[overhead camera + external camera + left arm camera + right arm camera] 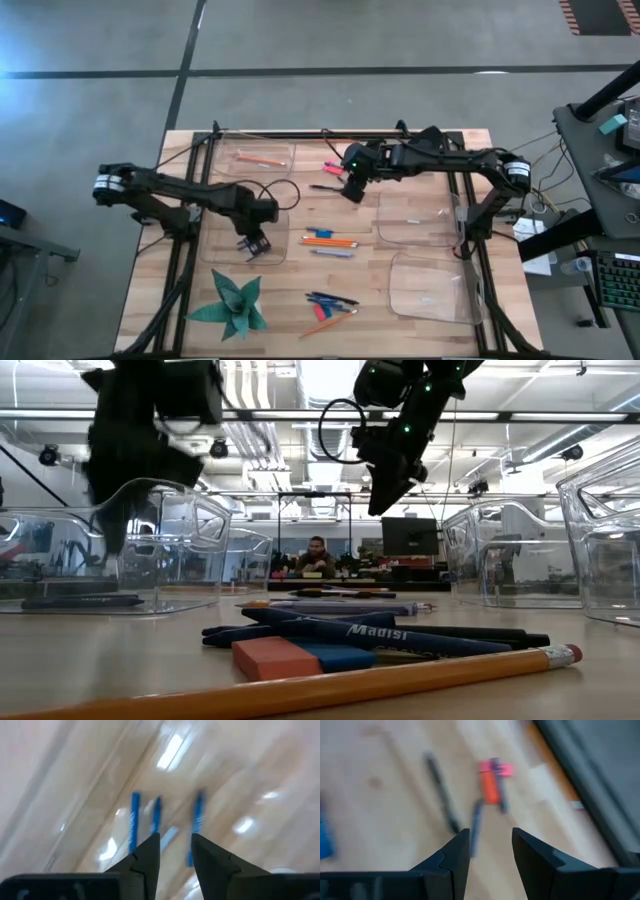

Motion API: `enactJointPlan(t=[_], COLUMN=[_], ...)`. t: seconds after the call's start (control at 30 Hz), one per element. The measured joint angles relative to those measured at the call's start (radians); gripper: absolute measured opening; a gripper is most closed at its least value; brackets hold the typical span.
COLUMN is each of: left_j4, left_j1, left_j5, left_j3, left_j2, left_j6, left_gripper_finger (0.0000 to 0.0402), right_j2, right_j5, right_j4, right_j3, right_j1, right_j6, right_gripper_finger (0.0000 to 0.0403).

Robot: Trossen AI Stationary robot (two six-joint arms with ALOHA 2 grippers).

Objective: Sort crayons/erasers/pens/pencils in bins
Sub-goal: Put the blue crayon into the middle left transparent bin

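My left gripper (255,243) hangs open over the near left bin (215,250), pointing down. Below it, on the bin's floor, lie three blue sticks (134,820) side by side; blur hides whether they are crayons or pens. My right gripper (352,190) stands open above the table's far middle. Under it lie a pink eraser (496,768), an orange-red eraser (490,790), a dark pen (440,790) and a grey-blue stick (476,827). Orange pencils (330,240) lie mid-table. Dark pens (330,299) and a red eraser (275,657) lie nearer the front.
The far left bin (262,155) holds an orange pencil. Two more clear bins stand at the right: one mid-table (410,215), one near the front (430,285). A green leafy plant stands at the front left. Black frame rails (190,200) run along both table sides.
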Motion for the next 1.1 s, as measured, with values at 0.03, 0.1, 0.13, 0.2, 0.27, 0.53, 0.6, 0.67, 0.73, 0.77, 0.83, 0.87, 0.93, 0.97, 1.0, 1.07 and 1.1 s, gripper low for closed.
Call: enactJointPlan(t=[0.03,0.1,0.13,0.2,0.27,0.53,0.6,0.67,0.73,0.77,0.83,0.87,0.93,0.97,1.0,1.07,1.1], left_j4=[0.004,0.012,0.019,0.04,0.054,0.096,0.096,0.094,0.094,0.094,0.099,0.11,0.131,0.139,0.148,0.156,0.157], left_j1=[0.0,0.0,0.0,0.0,0.001,0.004,0.004,0.004,0.008,0.011,0.011,0.011,0.012,0.013,0.013,0.013,0.013], left_j5=[-0.001,-0.009,-0.012,-0.041,-0.087,-0.289,-0.337,-0.372,-0.403,-0.413,-0.439,-0.455,-0.48,-0.485,-0.486,-0.499,-0.509], left_j3=[0.016,0.042,0.056,0.091,0.124,0.286,0.321,0.345,0.366,0.378,0.403,0.416,0.432,0.442,0.451,0.471,0.476], left_j2=[-0.018,-0.056,-0.071,-0.097,-0.115,-0.14,-0.14,-0.139,-0.138,-0.138,-0.137,-0.137,-0.138,-0.138,-0.138,-0.138,-0.138], left_j6=[0.0,-0.002,-0.003,-0.007,-0.008,0.001,0.002,0.006,0.006,0.003,0.002,0.001,0.001,0.001,0.001,0.001,0.002], left_gripper_finger=[0.0097,0.0097,0.0097,0.0097,0.0097,0.0097,0.0097,0.0097,0.0097,0.0097,0.0097,0.0097,0.0097,0.0097,0.0097,0.0097,0.0097], right_j2=[0.0,0.0,0.0,0.0,0.006,0.102,0.132,0.162,0.191,0.202,0.224,0.231,0.251,0.258,0.266,0.279,0.285], right_j5=[0.039,0.091,0.092,0.046,-0.025,-0.151,-0.155,-0.156,-0.157,-0.162,-0.2,-0.218,-0.233,-0.233,-0.234,-0.236,-0.238], right_j4=[0.0,0.001,0.003,0.003,0.004,0.002,-0.004,-0.005,-0.014,-0.02,-0.025,-0.024,-0.028,-0.025,-0.026,-0.024,-0.022], right_j3=[0.0,0.0,0.0,0.0,0.0,0.003,0.01,0.016,0.026,0.034,0.049,0.054,0.065,0.069,0.073,0.079,0.08], right_j1=[-0.003,-0.018,-0.031,-0.066,-0.102,-0.16,-0.159,-0.158,-0.16,-0.163,-0.165,-0.165,-0.164,-0.164,-0.163,-0.163,-0.163], right_j6=[0.008,0.052,0.08,0.136,0.17,0.168,0.15,0.13,0.125,0.125,0.123,0.121,0.111,0.109,0.108,0.105,0.091], right_gripper_finger=[0.0139,0.0139,0.0139,0.0139,0.0139,0.0139,0.0139,0.0139,0.0139,0.0139,0.0139,0.0139,0.0139,0.0139,0.0139,0.0139,0.0139])
